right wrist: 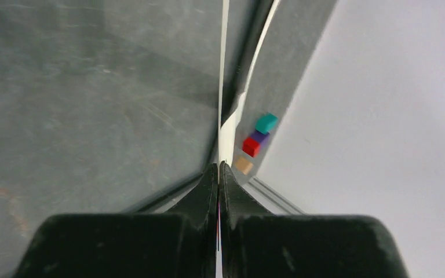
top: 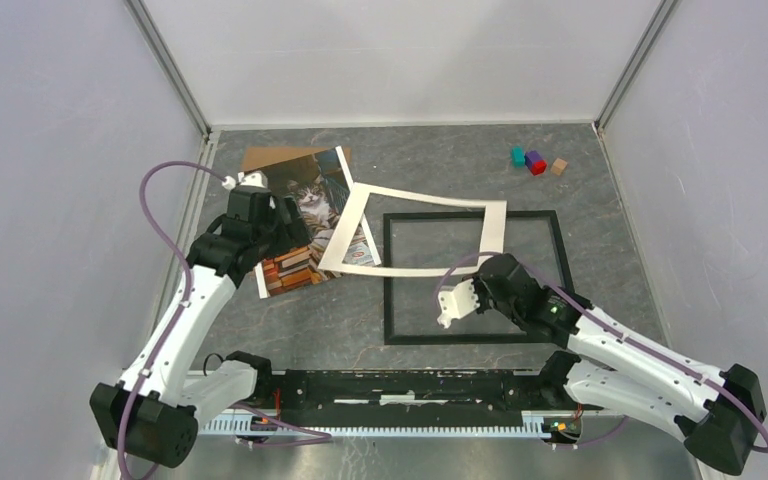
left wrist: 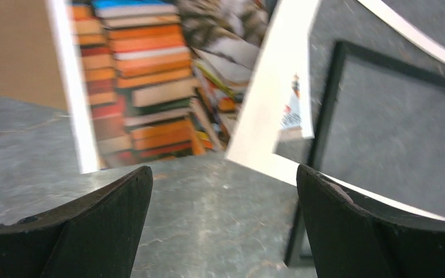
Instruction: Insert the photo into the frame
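The right gripper (right wrist: 218, 171) pinches the white mat (top: 430, 198) by its edge, seemingly to lift it off the photo (top: 308, 198), which lies left of the frame (top: 460, 338) under the wide-open left gripper (left wrist: 223, 179).

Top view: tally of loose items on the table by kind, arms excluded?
Photo: 1
Black frame: 1
White mat: 1
Brown backing board: 1
Small blocks: 4 (teal block, purple block, red block, tan block)
Total: 8
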Available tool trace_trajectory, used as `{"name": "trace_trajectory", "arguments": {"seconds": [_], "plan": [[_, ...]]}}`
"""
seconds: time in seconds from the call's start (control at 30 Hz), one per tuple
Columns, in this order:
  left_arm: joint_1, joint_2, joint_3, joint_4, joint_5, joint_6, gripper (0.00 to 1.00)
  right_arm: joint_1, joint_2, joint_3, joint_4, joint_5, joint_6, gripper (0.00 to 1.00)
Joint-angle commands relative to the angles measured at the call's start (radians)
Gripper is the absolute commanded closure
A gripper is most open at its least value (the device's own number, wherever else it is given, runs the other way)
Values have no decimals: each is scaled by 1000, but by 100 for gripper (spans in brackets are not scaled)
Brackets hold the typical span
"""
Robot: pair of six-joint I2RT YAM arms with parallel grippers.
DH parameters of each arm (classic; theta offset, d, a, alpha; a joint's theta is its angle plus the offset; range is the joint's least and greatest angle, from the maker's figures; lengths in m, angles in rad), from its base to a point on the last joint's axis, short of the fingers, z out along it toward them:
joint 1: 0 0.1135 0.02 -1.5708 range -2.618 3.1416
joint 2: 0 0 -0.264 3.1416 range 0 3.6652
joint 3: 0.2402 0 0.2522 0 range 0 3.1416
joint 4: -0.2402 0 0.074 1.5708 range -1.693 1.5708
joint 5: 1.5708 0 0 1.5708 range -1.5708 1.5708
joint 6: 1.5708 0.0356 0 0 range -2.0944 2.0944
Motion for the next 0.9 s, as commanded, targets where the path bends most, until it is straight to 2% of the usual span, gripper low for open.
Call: {"name": "trace_trajectory", "arguments": {"seconds": [0.0, 0.07, 0.13, 0.23, 0.33, 0.47, 0.57, 0.73, 0.87], "plan": [[0, 88, 25, 106, 380, 59, 0, 4, -25, -43, -78, -139, -4, 100], [2, 170, 32, 111, 510, 50, 0, 4, -31, -57, -125, -160, -37, 100], [2, 248, 33, 96, 582, 39, 0, 4, -50, -85, -119, -156, -59, 100], [4, 297, 2, 52, 499, -15, 3, 4, -96, -121, -71, -155, -63, 100], [24, 258, -91, 65, 437, -83, 3, 5, -130, -142, -45, -180, -57, 100], [71, 184, -303, 160, 527, -243, 2, 4, -152, -168, -43, -197, -47, 100], [80, 162, -427, 278, 646, -309, 1, 4, -167, -181, -43, -224, -40, 100], [93, 204, -512, 409, 702, -354, 0, 3, -199, -206, -13, -245, -40, 100], [121, 260, -624, 687, 872, -474, 1, 0, -206, -202, -7, -248, -43, 100]]}}
